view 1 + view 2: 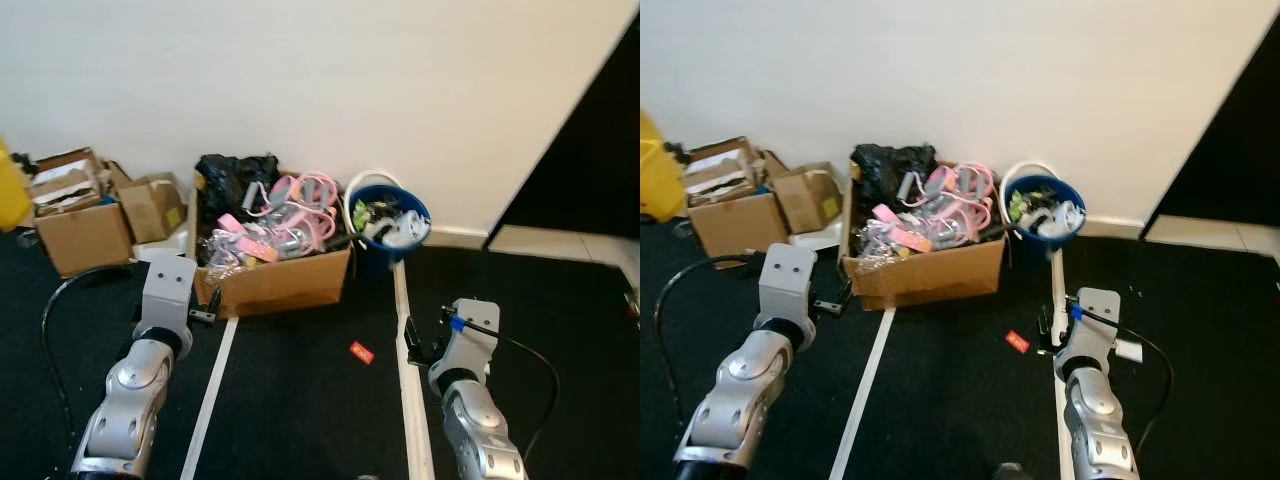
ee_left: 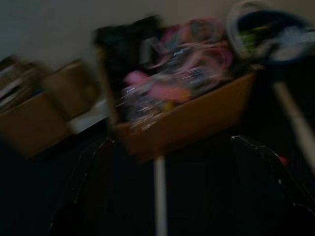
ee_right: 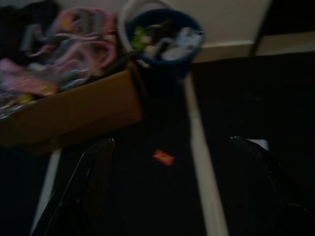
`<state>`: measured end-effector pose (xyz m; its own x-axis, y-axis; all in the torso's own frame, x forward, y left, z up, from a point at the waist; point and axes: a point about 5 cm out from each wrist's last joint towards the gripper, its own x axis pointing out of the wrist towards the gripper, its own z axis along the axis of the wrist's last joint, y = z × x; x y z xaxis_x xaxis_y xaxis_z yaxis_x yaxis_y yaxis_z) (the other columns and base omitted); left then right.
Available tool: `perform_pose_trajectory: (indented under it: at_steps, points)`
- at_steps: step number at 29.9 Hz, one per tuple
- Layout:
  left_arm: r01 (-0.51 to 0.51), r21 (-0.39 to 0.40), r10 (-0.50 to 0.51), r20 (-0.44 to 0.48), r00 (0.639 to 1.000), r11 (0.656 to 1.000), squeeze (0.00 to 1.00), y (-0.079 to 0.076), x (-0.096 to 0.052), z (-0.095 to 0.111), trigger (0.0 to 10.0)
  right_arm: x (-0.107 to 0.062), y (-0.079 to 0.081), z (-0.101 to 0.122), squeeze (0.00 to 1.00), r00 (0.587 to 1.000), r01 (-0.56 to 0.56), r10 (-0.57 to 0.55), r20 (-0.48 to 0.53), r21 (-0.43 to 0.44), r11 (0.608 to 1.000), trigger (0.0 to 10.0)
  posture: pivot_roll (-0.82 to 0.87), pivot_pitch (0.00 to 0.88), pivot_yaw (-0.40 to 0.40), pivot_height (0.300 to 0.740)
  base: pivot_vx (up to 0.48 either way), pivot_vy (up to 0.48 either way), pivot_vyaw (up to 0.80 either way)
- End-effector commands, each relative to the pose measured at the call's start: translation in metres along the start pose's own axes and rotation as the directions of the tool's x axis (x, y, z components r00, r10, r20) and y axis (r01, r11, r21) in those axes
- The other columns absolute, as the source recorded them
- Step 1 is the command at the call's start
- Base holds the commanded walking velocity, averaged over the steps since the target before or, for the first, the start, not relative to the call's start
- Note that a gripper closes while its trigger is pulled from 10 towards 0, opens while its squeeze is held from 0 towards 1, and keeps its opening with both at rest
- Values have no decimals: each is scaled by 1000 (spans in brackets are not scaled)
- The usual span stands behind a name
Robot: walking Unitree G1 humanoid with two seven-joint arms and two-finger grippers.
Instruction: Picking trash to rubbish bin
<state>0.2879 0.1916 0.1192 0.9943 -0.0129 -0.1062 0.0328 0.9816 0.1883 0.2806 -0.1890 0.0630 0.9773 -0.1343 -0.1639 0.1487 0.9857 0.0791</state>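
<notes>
While no writing can be read on it, a red wrapper lies on the black floor to the left of the right gripper's spread, empty fingers. Beyond stands the blue bin. The left gripper's fingers are spread too.

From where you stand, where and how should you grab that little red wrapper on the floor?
The red wrapper lies flat on the dark floor, so probably come straight down from above with the right pincer and pinch across its short sides; the cardboard box and blue bin stand beyond it.
</notes>
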Motion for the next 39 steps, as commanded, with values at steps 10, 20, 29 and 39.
perform_pose_trajectory:
  at_steps: [10,20,29,39]
  points:
    - [-34,1,34,-14,999,999,0,4,-2,-4,10000,3,10,-3,0,999,-31,31,-20,10,999,10000,28,142,5,740,0,0,-800]
    - [-52,3,52,-17,998,999,0,8,-5,-4,10000,3,10,-5,0,999,-30,31,-30,12,999,10000,35,151,3,740,0,0,-800]
    - [-42,-9,41,-54,998,999,0,3,4,-7,10000,4,1,-2,0,1000,3,-3,-17,12,1000,10000,-1,133,21,740,0,0,-800]
    - [-18,-71,16,-19,1000,997,0,-2,9,-4,10000,-1,-4,-2,0,1000,29,-29,-5,16,999,10000,-31,113,43,740,0,0,-800]
